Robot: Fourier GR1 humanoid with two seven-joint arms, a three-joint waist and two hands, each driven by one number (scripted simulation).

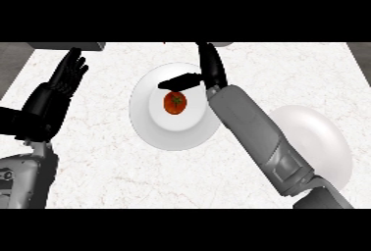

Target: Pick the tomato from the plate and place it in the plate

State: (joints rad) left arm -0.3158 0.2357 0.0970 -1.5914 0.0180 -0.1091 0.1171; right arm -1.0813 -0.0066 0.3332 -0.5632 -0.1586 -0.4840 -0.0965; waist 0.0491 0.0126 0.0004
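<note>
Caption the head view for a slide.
Right hand open above tomato on centre plate; second plate at right; left hand resting.

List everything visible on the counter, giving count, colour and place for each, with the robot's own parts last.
round red tomato: one, red with a dark stem mark, on the middle plate.
round white plate under the tomato: one, white, centre of the counter.
second round white plate: one, white, right of the first, partly behind the right forearm.
white marbled counter top: one, white with faint veins.
left hand: one, black, open, fingers up, at the view's left.
right hand: one, black, open, just above the tomato.
</note>
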